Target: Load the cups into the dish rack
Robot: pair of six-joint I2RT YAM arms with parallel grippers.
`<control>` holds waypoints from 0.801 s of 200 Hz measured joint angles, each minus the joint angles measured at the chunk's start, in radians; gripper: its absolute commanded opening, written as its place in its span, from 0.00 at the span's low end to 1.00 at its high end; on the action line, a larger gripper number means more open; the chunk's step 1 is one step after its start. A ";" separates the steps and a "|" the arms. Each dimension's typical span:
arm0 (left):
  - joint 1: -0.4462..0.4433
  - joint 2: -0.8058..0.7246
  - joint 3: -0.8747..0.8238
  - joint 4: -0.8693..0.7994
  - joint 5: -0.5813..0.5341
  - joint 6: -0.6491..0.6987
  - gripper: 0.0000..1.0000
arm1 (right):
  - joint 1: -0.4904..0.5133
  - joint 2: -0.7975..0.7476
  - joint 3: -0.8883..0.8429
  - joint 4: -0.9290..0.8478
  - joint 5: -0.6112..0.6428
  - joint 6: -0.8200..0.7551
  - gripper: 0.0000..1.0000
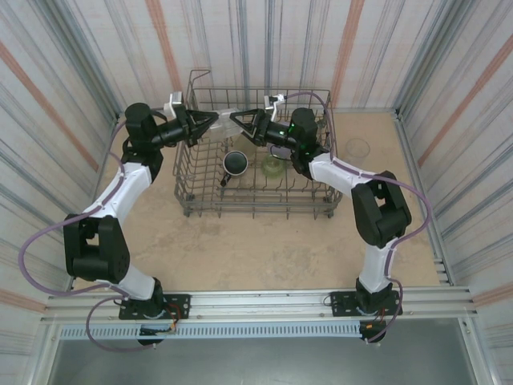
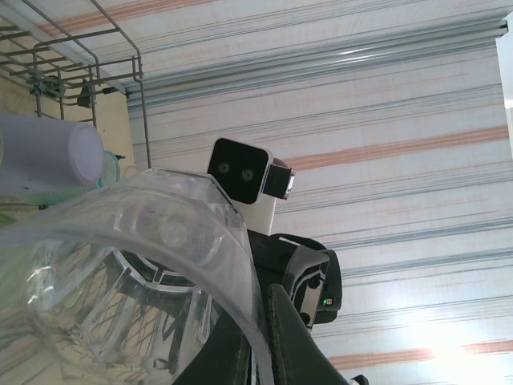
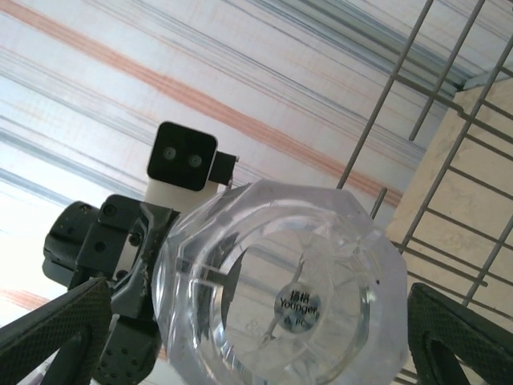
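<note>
Striped curtains wall in the tan bench (image 1: 240, 249), and above the far edge of the dish rack (image 1: 190, 172) a clear cup (image 1: 227, 114) hangs between my claws. The left claw (image 1: 210, 123) looks clamped on its wall at the rim, while the right claw (image 1: 239, 120) stands apart, straddling the faceted base. I judge the cup light, stiff and slick, best pinched across the wall.

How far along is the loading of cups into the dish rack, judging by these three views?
Done: a dark mug and an olive-yellow cup sit inside the dish rack. In hand: the left hand seems to grip a clear cup by its rim above the rack, with the right hand open around its base. Left: a second clear cup stands on the table, right of the rack.
</note>
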 measured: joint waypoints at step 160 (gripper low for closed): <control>-0.016 0.000 -0.041 0.038 0.000 -0.028 0.45 | 0.005 0.032 0.000 0.078 0.003 0.075 0.50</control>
